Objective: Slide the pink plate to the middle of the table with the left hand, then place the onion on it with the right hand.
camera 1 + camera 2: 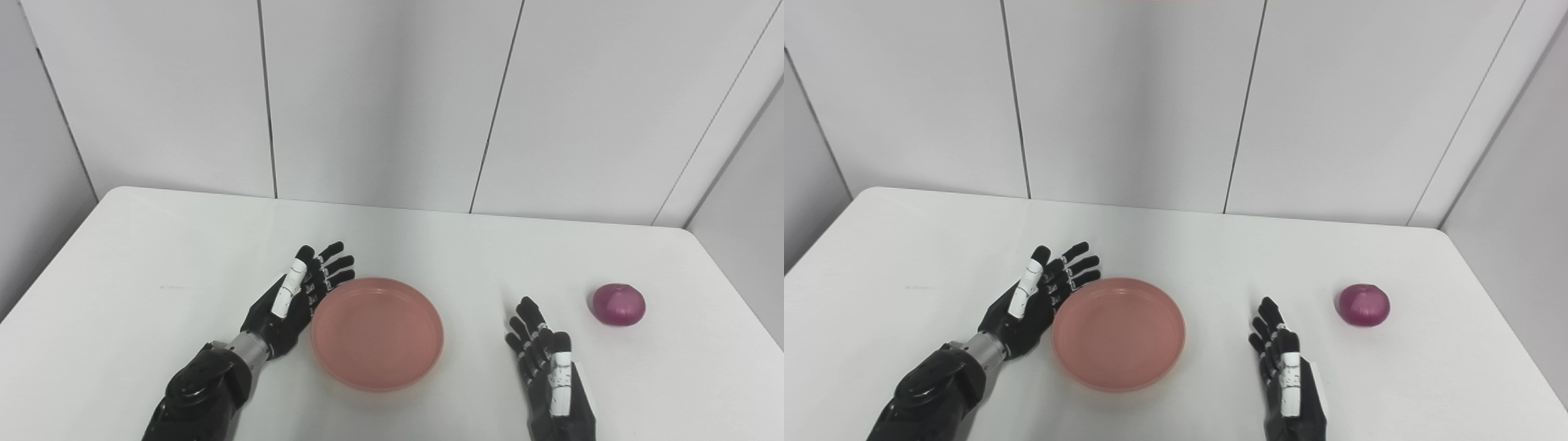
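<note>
Fingers [327, 269] of my left hand [294, 303] are spread, palm against the left rim of the plate [376, 334], holding nothing. The plate lies near mid-tabletop [153, 245]; by my judgement the slide is about done, so any further push should be low, flat and gentle lest the shallow, smooth-lipped pink dish skid or tilt. My right hand [548, 367] waits open, fingers apart, near the onion [618, 304], which is round, glossy, purple-skinned, likely to roll.

White table [153, 245], pink plate [377, 334] near middle, onion [618, 304] far right
</note>
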You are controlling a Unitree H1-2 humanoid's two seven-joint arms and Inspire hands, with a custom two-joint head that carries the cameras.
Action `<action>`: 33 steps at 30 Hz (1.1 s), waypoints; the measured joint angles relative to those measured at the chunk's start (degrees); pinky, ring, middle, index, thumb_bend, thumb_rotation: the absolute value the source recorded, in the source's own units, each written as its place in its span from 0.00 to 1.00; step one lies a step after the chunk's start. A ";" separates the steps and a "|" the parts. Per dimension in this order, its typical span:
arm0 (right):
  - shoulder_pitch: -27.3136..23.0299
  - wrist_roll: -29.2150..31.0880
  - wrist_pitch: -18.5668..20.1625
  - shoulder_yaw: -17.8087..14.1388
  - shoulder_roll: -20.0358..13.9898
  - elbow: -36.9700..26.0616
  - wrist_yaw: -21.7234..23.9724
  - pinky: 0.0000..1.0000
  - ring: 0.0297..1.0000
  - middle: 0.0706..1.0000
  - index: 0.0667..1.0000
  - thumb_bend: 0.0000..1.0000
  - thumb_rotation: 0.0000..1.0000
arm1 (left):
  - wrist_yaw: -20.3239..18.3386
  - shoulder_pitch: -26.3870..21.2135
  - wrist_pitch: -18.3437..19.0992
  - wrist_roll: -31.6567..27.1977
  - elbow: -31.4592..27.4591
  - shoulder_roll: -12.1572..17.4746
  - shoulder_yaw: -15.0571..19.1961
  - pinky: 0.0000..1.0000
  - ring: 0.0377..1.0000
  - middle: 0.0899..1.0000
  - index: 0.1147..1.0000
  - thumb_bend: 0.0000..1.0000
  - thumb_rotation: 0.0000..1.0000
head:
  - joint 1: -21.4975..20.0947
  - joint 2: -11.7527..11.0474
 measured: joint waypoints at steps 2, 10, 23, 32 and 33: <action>-0.02 -1.66 -0.30 0.42 -0.01 0.07 -0.32 0.93 0.94 0.94 0.92 0.91 0.92 | 0.02 0.02 0.06 -0.28 0.03 -0.01 0.28 0.93 0.91 0.92 0.92 0.78 0.89 | -0.71 0.00; 0.21 -2.57 -0.48 0.73 0.65 -1.64 -0.97 0.92 0.93 0.92 0.92 0.91 0.84 | -0.09 -0.34 0.07 -0.72 0.61 0.33 1.53 0.94 0.91 0.91 0.92 0.80 0.88 | -5.53 -0.53; -2.07 -13.22 4.13 0.42 -6.13 -12.58 -1.22 0.87 0.92 0.93 0.97 0.97 0.56 | -1.48 -1.99 0.07 -2.04 3.17 1.42 1.94 0.97 0.94 0.94 0.96 0.77 0.91 | -10.90 -1.85; -6.19 -17.37 12.23 -3.77 -16.96 -20.91 2.16 0.69 0.85 0.94 0.95 1.00 0.33 | -2.01 -2.23 0.07 -2.36 3.47 1.54 1.77 0.97 0.95 0.94 0.96 0.75 0.91 | -10.82 -2.11; -6.61 -18.01 12.65 -4.16 -18.38 -21.07 2.71 0.67 0.84 0.94 0.95 1.00 0.32 | -2.00 -2.24 0.07 -2.36 3.48 1.54 1.78 0.98 0.95 0.94 0.96 0.75 0.91 | -10.82 -2.11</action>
